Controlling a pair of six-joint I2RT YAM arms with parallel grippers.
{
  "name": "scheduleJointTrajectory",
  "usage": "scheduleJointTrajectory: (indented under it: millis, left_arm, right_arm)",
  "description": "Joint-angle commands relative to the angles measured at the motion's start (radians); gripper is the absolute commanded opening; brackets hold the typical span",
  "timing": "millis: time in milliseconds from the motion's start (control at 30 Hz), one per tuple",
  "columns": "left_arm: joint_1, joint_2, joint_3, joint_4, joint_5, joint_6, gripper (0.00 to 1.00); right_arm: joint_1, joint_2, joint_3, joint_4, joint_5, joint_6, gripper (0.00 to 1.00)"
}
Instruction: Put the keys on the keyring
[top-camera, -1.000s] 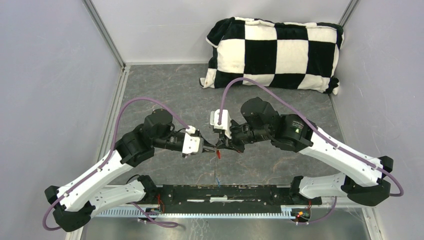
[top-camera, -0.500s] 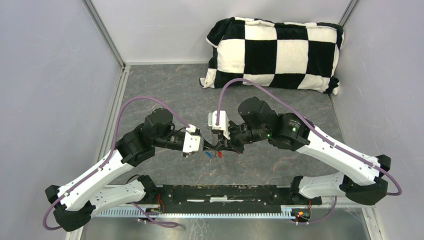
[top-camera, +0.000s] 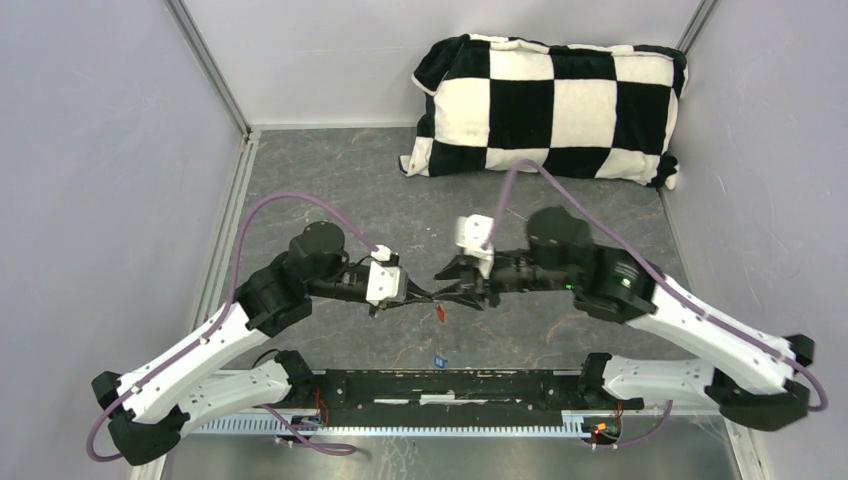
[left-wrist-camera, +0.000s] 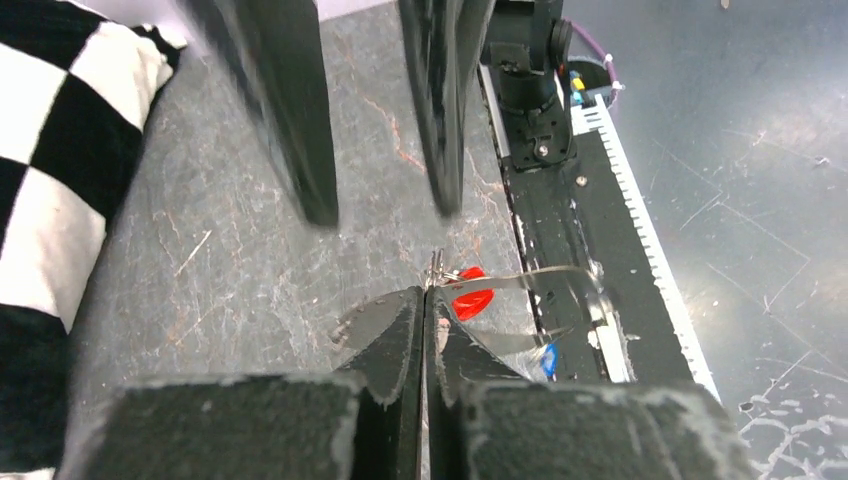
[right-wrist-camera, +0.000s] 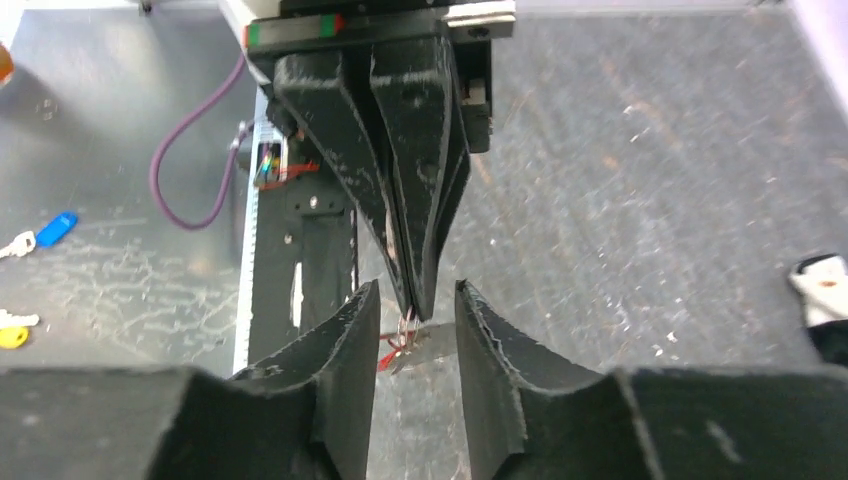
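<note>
My left gripper (top-camera: 428, 296) is shut on the keyring (left-wrist-camera: 512, 278), a thin grey band that loops off to the right in the left wrist view. The red key (left-wrist-camera: 472, 298) hangs right under the pinched tips, also visible as a red key (top-camera: 440, 313) from above. The blue key (left-wrist-camera: 547, 360) shows by the loop's lower strand, and the blue key (top-camera: 439, 361) appears near the base rail; whether it hangs on the loop I cannot tell. My right gripper (right-wrist-camera: 416, 287) is open, its fingers either side of the left gripper's tips, holding nothing.
A black-and-white checkered pillow (top-camera: 550, 105) lies at the back right. The black base rail (top-camera: 450, 385) runs along the near edge. Beyond that edge, a blue-tagged key (right-wrist-camera: 55, 228) and a yellow one (right-wrist-camera: 12, 336) lie on a metal surface.
The right gripper has opened and risen a little. The left gripper has closed on the keyring. The blue key, beside the red one half a second ago, now sits lower.
</note>
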Motion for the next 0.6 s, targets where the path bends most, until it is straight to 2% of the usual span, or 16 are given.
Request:
scheduleJointTrajectory:
  millis: [0, 100, 300, 567]
  left_arm:
    - [-0.001, -0.070, -0.030, 0.265, 0.056, -0.216, 0.02]
    - [-0.001, -0.074, -0.028, 0.342, 0.079, -0.301, 0.02]
    - [-0.001, -0.056, -0.003, 0.431, 0.101, -0.413, 0.02]
    - [-0.001, -0.040, 0.019, 0.506, 0.106, -0.479, 0.02]
  right_arm:
    - [-0.009, -0.199, -0.178, 0.344, 0.044, 0.105, 0.42]
    - [-0.013, -0.294, -0.297, 0.464, 0.041, 0.131, 0.46]
    - [-0.014, -0.372, -0.427, 0.653, -0.026, 0.212, 0.44]
    - [-0.014, -0.339, -0.424, 0.686, -0.080, 0.208, 0.33]
